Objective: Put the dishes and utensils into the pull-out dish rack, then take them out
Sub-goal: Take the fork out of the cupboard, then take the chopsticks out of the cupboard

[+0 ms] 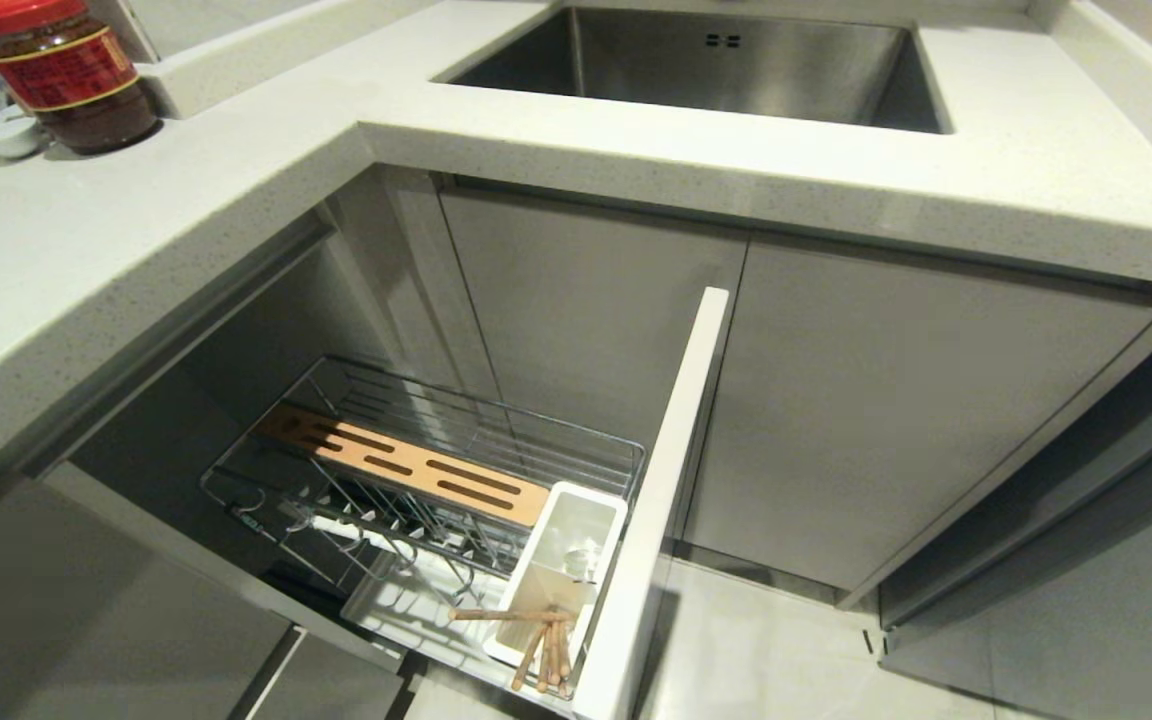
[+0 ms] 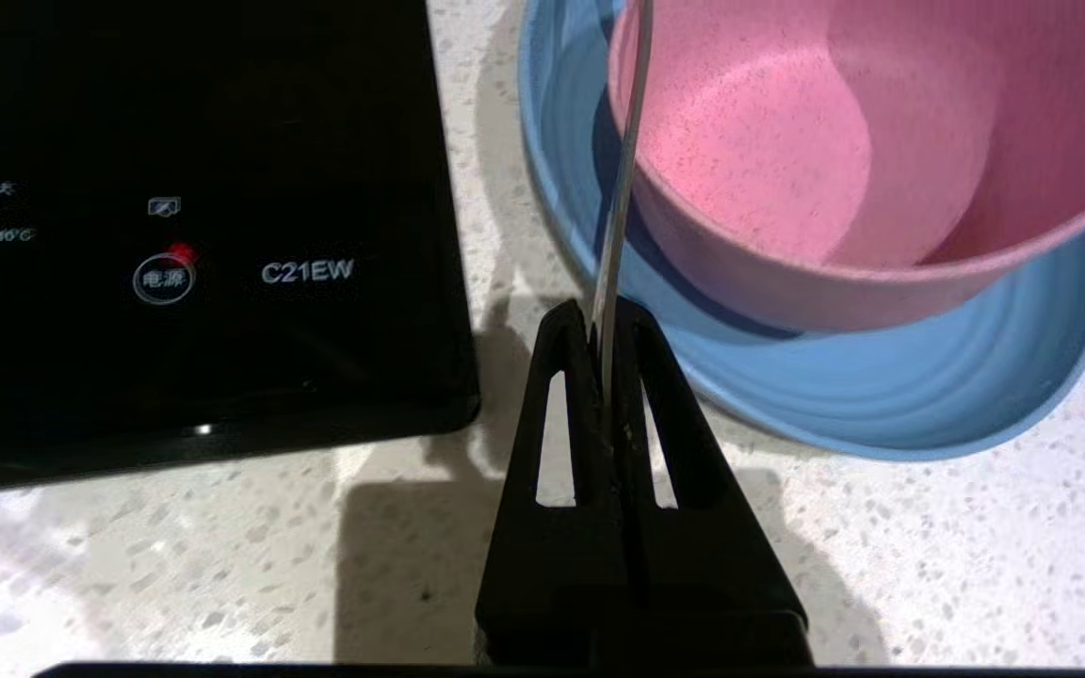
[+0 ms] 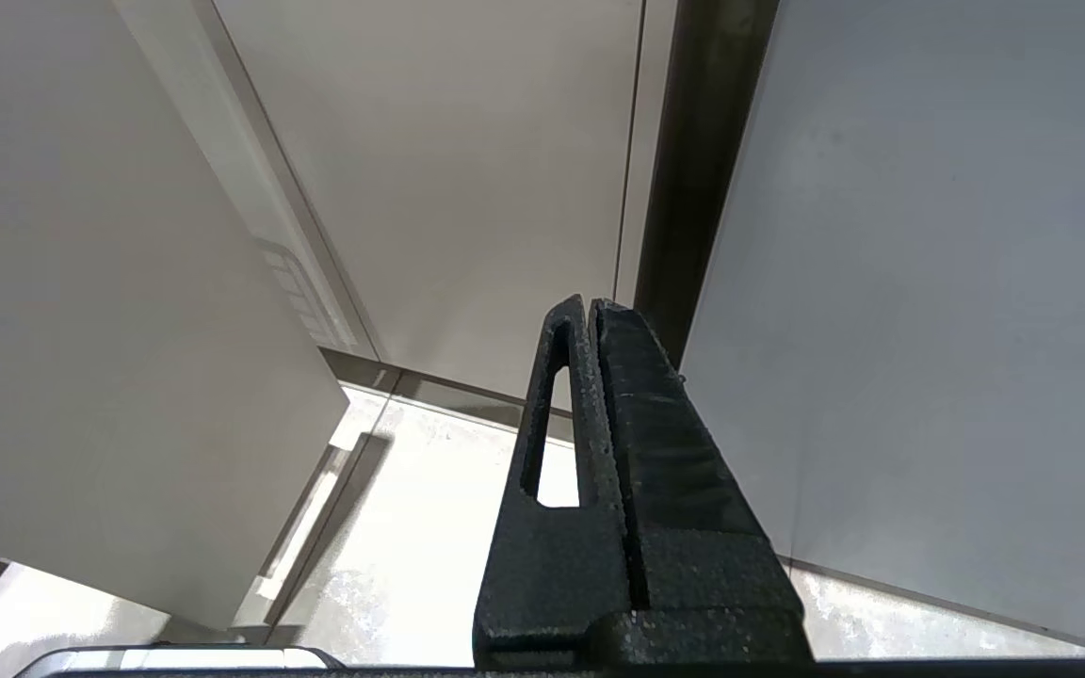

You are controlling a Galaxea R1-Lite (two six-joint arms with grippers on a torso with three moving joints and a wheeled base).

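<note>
In the left wrist view my left gripper (image 2: 602, 315) is shut on the thin handle of a silver metal utensil (image 2: 623, 160). The utensil runs up across the rim of the pink bowl (image 2: 787, 160); its far end is out of view. The bowl sits in the light-blue plate (image 2: 882, 395) on the speckled counter (image 2: 175, 584). In the head view the pull-out dish rack (image 1: 496, 420) stands open, with its wood board (image 1: 406, 465) and white utensil bin (image 1: 576, 520). Wooden chopsticks (image 1: 541, 645) rest in the bin. My right gripper (image 3: 590, 306) is shut on nothing, low by the cabinet doors. Neither arm shows in the head view.
A black induction cooktop (image 2: 175, 235) lies beside the plate. The rack's white cabinet front (image 1: 661, 480) juts out over the floor. Above are a steel sink (image 1: 736, 70), a red-lidded jar (image 1: 71, 75) and tiny white dishes (image 1: 6, 135).
</note>
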